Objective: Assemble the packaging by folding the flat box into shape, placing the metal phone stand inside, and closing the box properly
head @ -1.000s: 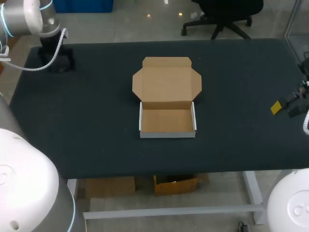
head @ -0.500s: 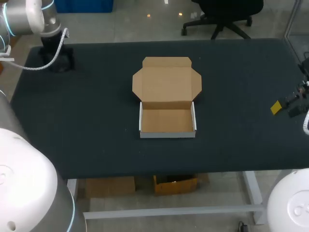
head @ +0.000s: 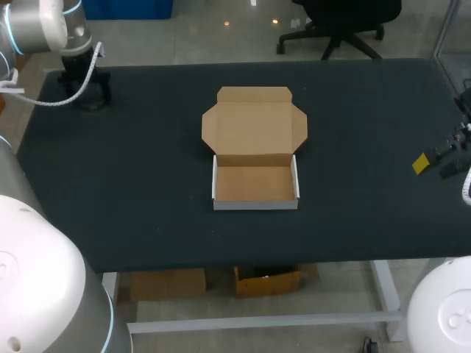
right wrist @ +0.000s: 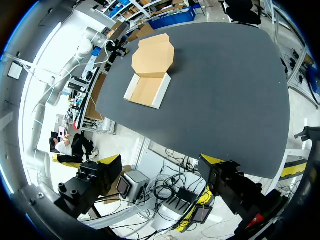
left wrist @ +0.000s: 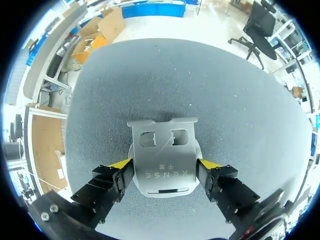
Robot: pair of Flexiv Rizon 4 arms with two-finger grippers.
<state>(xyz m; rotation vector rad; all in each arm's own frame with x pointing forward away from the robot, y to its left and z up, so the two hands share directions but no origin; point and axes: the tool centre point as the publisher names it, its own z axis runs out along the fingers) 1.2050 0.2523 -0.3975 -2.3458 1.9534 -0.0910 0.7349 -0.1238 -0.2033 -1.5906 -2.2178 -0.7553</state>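
Observation:
The cardboard box (head: 255, 184) stands folded at mid-table, its lid (head: 254, 125) lying open flat behind it; the tray is empty. The box also shows far ahead in the right wrist view (right wrist: 148, 75). The metal phone stand (left wrist: 164, 160) lies on the dark mat at the table's far left corner. My left gripper (left wrist: 165, 167) straddles it, one yellow tip against each side of it. In the head view the left gripper (head: 88, 92) covers the stand. My right gripper (head: 440, 158) hangs at the table's right edge, open and empty (right wrist: 162, 172).
The dark mat of the table (head: 147, 169) runs bare between the box and both grippers. A white cable (head: 70, 92) loops down from the left arm over the far left corner.
The left arm's wrist has shifted slightly over the far left corner. The box and the right arm have stayed where they were.

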